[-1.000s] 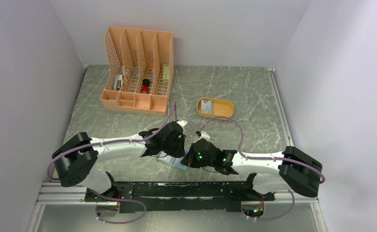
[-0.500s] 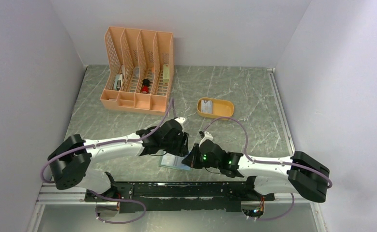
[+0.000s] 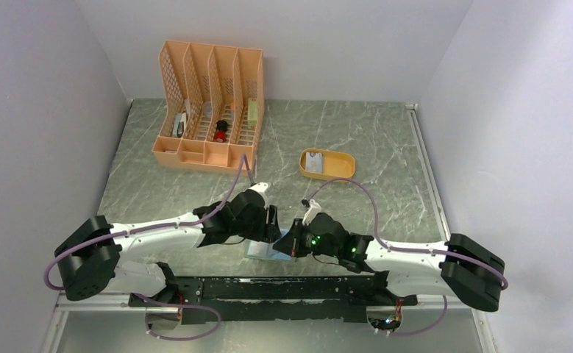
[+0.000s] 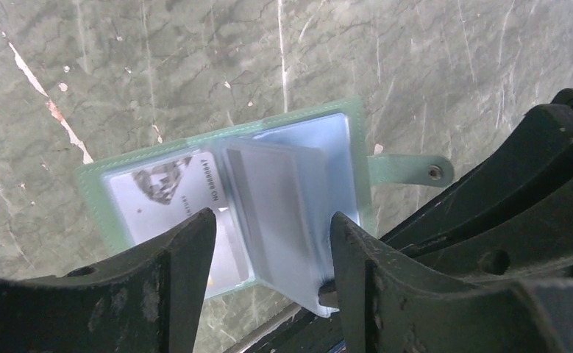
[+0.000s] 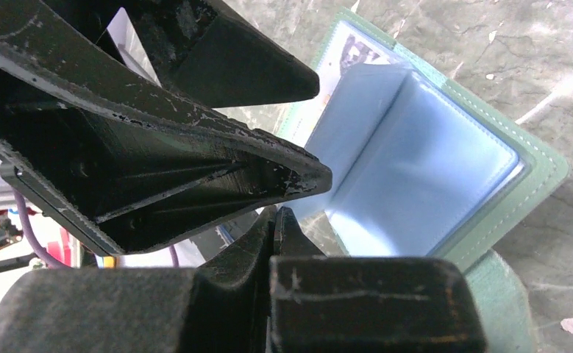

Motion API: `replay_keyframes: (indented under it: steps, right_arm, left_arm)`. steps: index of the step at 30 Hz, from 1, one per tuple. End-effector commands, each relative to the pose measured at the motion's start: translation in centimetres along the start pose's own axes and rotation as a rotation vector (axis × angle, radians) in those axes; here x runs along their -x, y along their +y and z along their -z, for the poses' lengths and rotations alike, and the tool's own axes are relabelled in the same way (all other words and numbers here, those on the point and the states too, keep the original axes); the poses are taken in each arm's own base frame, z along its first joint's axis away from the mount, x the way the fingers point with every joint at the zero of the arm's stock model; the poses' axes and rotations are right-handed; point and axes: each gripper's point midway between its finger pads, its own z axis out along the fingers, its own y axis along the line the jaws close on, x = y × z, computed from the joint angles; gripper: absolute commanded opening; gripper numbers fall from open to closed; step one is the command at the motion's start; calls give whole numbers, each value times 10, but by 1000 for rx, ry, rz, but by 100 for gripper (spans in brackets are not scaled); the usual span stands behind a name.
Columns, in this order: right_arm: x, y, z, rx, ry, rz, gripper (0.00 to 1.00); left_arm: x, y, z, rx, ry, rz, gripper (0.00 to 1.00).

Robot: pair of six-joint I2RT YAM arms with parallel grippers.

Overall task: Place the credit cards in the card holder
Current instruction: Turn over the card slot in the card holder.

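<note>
Count: one card holder (image 4: 309,136), lying open on the table (image 3: 357,132) near its front edge, between my two grippers; in the top view it is the pale patch at (image 3: 262,252). It has one snap tab (image 4: 408,168), sticking out sideways.

I count two credit cards. The first card (image 4: 162,191) sits inside a clear sleeve on one half of the holder. The second card (image 3: 312,162) lies in the single yellow tray (image 3: 340,163), well apart towards the back. A grey rectangle shows inside the raised sleeve leaf (image 4: 276,213); I cannot tell whether it is a card.

There is one peach organizer (image 3: 210,95) with four upright slots and small items I cannot identify.

Writing: the first card has a printed line starting "NO" followed by digits too blurred to read, beside a dark emblem.

Pose: both my arms lie low and stretched inward, and the wrists meet at the centre. My left gripper (image 4: 272,220) hangs just over the holder with its fingers spread, one on either side of the raised leaf and holding nothing. My right gripper (image 5: 277,217) is pressed together on that leaf's near edge, holding it up off the holder (image 5: 533,158).
</note>
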Motion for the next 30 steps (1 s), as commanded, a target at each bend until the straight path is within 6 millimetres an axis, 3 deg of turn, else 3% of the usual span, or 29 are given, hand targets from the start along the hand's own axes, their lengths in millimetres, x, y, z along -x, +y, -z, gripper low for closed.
replay_keyframes:
  steps: [1,15,21,30]
  right_arm:
    - [7,15,-4,76,-13,43,0]
    - [-7,-6,-2,36,14,34,0]
    - [-7,-5,-1,40,16,37,0]
    - [-2,0,3,56,-9,15,14]
  left_arm:
    - [1,-10,-4,-56,-6,22,63]
    - [-14,4,-14,-18,38,-5,51]
    - [-15,4,-17,-14,42,-5,39]
    - [-15,5,-18,-9,50,-13,34]
